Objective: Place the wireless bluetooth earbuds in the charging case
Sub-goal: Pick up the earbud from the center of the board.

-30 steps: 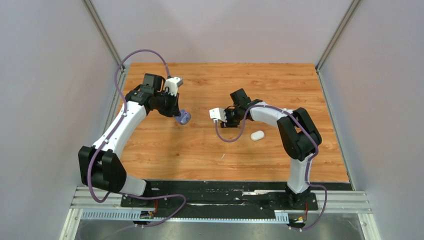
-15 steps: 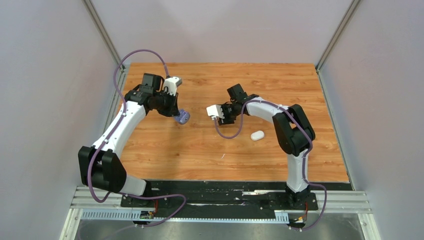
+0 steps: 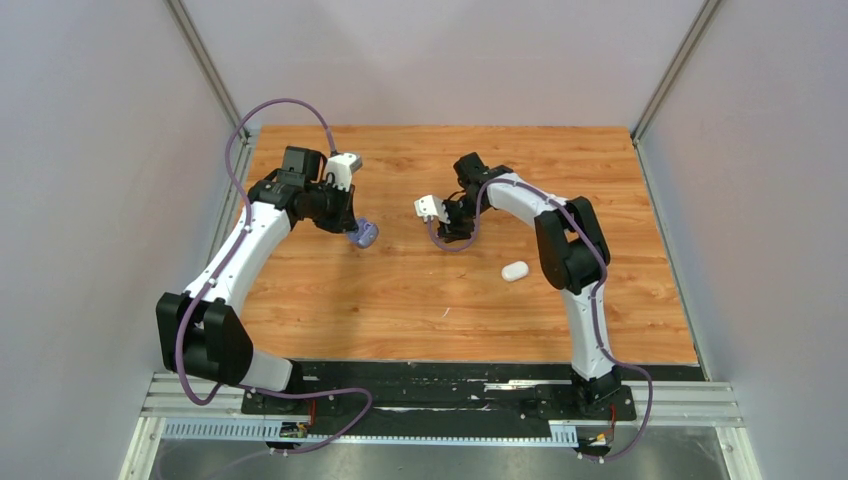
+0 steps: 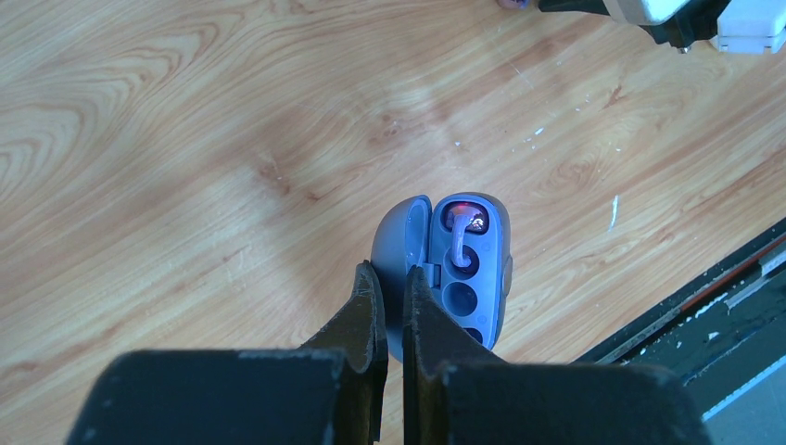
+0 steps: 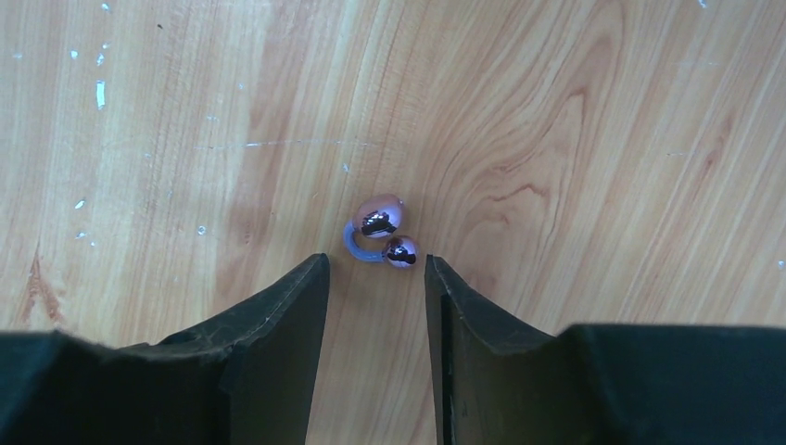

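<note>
- Wood table inside grey walls, both arms reaching over its far half.
- Left gripper: fingers pressed together, pinching the purple charging case at its hinge edge, over the table's far-left part.
- Case lid is swung open to one side. Sockets face the left wrist camera.
- Seated earbud sits in the end socket farthest from the fingers, with a red glint on it. Next socket holds the earbud's other end.
- The case hangs well clear of the wood.
- Right gripper: jaws spread, nothing pinched, tips low over the table.
- Loose purple earbud lies on the wood near mid-table, just ahead of the gap between the tips, touching neither.
- White case, shut, lies on the table towards the right edge, apart from both grippers.
</note>
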Robot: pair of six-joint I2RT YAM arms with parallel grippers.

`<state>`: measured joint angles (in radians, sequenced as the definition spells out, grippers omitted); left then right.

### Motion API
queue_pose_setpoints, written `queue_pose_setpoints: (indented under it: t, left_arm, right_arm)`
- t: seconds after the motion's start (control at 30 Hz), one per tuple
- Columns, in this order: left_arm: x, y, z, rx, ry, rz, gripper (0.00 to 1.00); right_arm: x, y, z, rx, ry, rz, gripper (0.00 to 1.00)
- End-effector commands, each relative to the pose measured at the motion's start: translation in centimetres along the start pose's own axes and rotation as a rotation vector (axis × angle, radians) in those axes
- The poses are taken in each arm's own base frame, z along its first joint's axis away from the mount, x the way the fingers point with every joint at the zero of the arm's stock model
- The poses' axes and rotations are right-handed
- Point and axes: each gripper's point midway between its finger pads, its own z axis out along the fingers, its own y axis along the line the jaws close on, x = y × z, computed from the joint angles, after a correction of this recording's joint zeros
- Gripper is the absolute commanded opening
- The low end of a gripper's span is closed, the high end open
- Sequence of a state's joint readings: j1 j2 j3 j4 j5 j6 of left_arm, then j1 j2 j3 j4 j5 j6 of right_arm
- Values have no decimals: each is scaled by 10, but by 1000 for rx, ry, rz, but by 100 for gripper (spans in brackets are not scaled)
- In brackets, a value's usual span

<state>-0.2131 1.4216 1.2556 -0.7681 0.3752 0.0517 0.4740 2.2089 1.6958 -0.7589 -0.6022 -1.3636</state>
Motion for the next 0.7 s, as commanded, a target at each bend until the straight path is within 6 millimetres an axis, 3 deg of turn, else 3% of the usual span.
queue_pose_setpoints:
  t: [0.0,0.4,0.67]
  left_arm:
    - [-17,1,-9,-1,-49,24,0]
    - [-16,0,-8,2,-45,20,0]
    - [-17,-1,-9,5,-49,23,0]
  right_arm:
    - [9,29,4,-134,6,37,43]
    - [-1,16,13,-127,-37,70,48]
    - [5,33,16,-172,-13,112,36]
